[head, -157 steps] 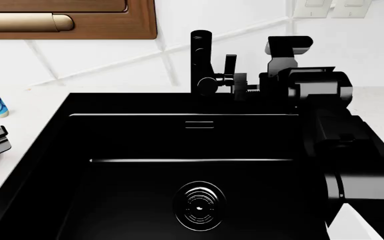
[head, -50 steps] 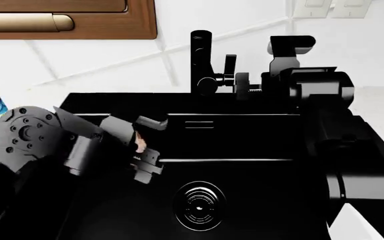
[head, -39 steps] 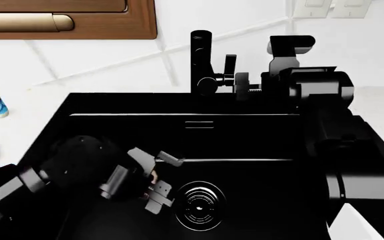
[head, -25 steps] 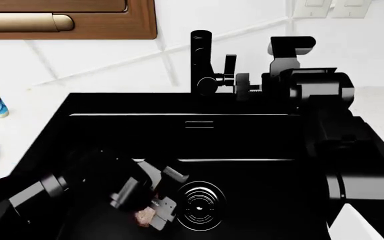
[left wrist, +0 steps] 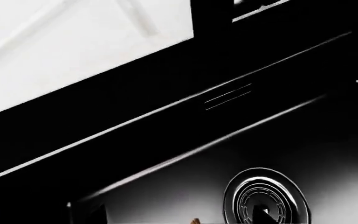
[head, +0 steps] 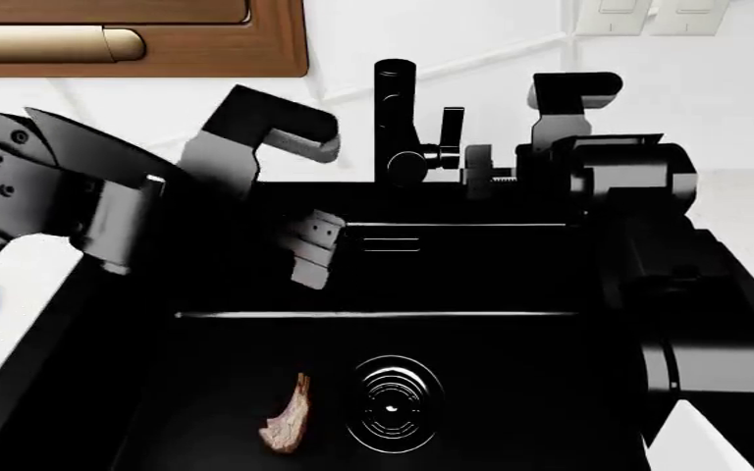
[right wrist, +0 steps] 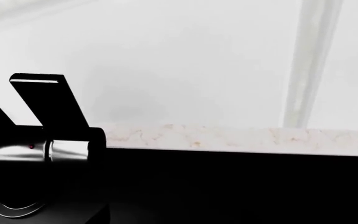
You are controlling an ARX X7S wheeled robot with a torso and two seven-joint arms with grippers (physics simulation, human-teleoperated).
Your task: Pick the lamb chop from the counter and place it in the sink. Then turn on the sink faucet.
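Note:
The lamb chop (head: 288,418) lies loose on the floor of the black sink (head: 509,285), just left of the round drain (head: 395,402). Its tip shows at the edge of the left wrist view (left wrist: 195,220), by the drain (left wrist: 266,199). My left gripper (head: 301,188) is open and empty, raised above the sink's back left part. The sink faucet (head: 395,113) stands behind the basin with its lever handle (head: 452,128) upright. My right gripper (head: 528,130) is open right beside the lever, not touching it. The lever also shows in the right wrist view (right wrist: 47,100).
The white counter (head: 750,201) runs round the sink, with a tiled wall behind. A wooden board with a tan handle (head: 141,44) sits at the back left. Wall outlets (head: 652,15) are at the back right. The overflow slot (left wrist: 227,96) is in the sink's back wall.
My left gripper let go of the lamb chop on the sink floor, then rose up and back out of the basin. The right arm has barely moved.

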